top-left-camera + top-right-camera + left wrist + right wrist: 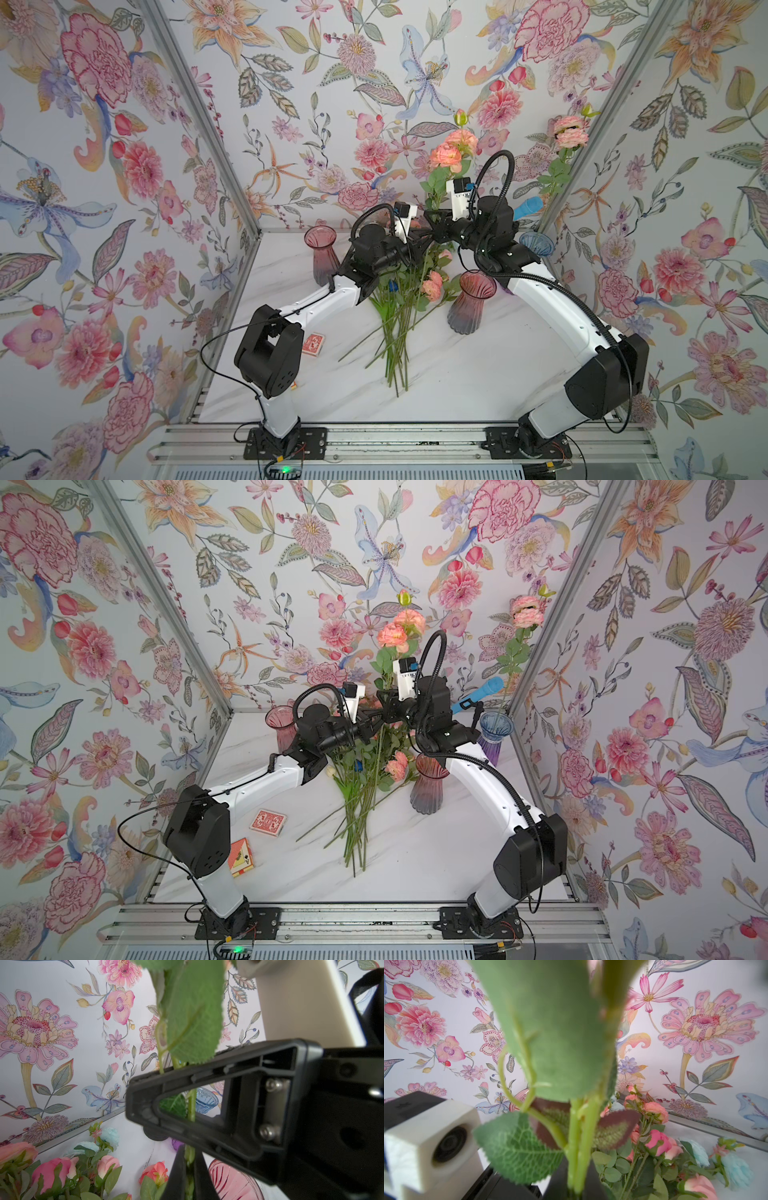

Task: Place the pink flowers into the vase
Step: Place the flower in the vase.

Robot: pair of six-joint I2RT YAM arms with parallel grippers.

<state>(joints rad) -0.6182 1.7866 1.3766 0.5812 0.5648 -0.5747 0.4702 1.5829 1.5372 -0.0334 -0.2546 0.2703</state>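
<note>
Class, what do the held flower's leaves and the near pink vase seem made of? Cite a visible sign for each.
Held flower leaves: likely fabric, matte; fuzzy weave, printed veins, saw-cut edges. Near pink vase: probably glass, glossy; translucent, ribbed, pink fading to grey.

My two top views sit side by side, high at the front of the booth, tilted down toward the back wall [332, 83]. They share nearly everything: the table [457, 374], my left arm [311, 299] and my right arm [552, 307], base to wrist. My left wrist camera rides just behind my left gripper [190, 1159], looking along it toward my right side, with the stem [192, 1105] very near the lens. My right wrist camera rides behind my right gripper [578, 1186] and faces back the other way, so close that the leaves blur. Both wrist views share that stem, the loose blooms [656, 1142] on the table and the back wall — and the right one catches the left wrist camera [431, 1142].
</note>
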